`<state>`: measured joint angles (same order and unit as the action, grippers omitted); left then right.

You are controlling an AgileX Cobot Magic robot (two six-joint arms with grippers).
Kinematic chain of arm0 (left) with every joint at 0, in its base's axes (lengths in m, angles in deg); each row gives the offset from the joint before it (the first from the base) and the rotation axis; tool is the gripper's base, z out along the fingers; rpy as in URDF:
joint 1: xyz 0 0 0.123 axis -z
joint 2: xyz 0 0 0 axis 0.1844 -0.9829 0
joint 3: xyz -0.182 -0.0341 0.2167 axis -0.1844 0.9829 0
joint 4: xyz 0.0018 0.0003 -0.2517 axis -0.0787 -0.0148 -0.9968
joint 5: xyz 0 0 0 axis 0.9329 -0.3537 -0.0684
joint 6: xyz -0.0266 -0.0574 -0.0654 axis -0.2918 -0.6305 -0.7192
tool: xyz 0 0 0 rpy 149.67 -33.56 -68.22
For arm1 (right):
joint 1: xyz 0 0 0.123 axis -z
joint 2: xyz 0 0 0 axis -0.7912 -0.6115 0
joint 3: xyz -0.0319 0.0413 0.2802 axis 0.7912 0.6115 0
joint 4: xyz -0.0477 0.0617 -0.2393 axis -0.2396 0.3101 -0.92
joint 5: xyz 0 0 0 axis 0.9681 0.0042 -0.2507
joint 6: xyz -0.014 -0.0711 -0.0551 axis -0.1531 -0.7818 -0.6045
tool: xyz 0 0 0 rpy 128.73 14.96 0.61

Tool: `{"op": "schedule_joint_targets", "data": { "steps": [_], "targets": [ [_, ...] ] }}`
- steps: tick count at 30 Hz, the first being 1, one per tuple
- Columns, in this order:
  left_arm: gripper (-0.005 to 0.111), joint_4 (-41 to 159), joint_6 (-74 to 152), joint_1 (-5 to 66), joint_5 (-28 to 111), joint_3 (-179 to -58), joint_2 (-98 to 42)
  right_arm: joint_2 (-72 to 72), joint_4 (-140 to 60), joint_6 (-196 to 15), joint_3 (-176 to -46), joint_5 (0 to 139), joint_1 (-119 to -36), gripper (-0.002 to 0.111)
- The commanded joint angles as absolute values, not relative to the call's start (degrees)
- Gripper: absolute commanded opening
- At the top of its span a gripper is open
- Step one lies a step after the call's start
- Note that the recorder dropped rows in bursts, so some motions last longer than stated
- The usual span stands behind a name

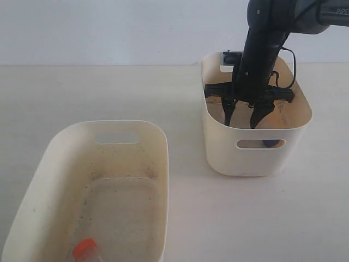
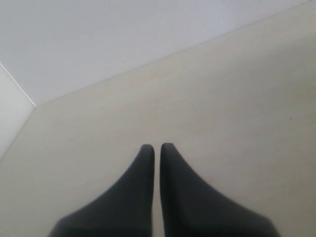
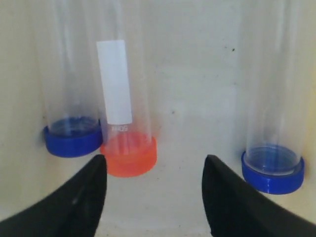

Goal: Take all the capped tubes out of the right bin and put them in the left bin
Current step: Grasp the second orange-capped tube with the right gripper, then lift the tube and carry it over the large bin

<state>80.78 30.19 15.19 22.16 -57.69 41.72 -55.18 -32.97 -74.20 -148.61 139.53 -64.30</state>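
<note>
Reaching down into the right tub point(image 1: 240, 164), my right claw point(image 3: 154, 195) hangs with its jaws well apart and nothing between them. Just beyond the tips three tubes rest against the tub's pale inside, caps nearest me. An orange-capped tube point(image 3: 128, 155) with a white label sits closest to one finger, and a blue-capped tube point(image 3: 73, 138) is right beside it, touching or nearly so. A second blue-capped tube point(image 3: 273, 170) lies well apart on the other side. None of them is gripped.

Across in the left tub point(image 1: 158, 164) one orange-topped tube point(image 1: 85, 248) lies at the near end, so I judge one delivery done and three left. The orange cap looks the easiest to close on next.

My left claw point(image 2: 157, 148) hovers over the table point(image 2: 222, 98), its fingers almost together and holding nothing.
</note>
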Motion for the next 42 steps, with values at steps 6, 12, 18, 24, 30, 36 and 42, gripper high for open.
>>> {"op": "schedule_joint_targets", "data": {
  "steps": [6, 12, 18, 24, 30, 36, 42],
  "targets": [
    [0.004, 80.62, 29.64, 15.5, 22.22, -57.9, 41.69, -56.86, -30.86, -73.9, -148.69, 137.0, -64.28, 0.058],
    [0.004, 80.62, 29.64, 15.5, 22.22, -57.9, 41.69, -60.5, -30.99, -73.65, -148.69, 135.23, -64.28, 0.058],
    [0.004, 80.62, 29.64, 15.5, 22.22, -57.9, 41.69, -61.58, -31.11, -73.14, -148.69, 133.8, -64.28, 0.03],
    [0.004, 80.62, 29.64, 15.5, 22.22, -57.9, 41.69, -61.47, -31.25, -74.99, -150.69, 139.15, -64.28, 0.0],
    [0.004, 80.62, 29.64, 15.5, 22.22, -57.9, 41.69, -59.46, -31.31, -76.77, -154.36, 139.45, -64.28, 0.0],
    [0.004, 80.62, 29.64, 15.5, 22.22, -57.9, 41.69, -51.27, -33.29, -76.88, -154.36, 139.45, -64.28, 0.0],
    [0.004, 80.62, 29.64, 15.5, 22.22, -57.9, 41.69, -42.56, -32.74, -78.73, -154.36, 139.45, -64.28, 0.0]
  ]
}}
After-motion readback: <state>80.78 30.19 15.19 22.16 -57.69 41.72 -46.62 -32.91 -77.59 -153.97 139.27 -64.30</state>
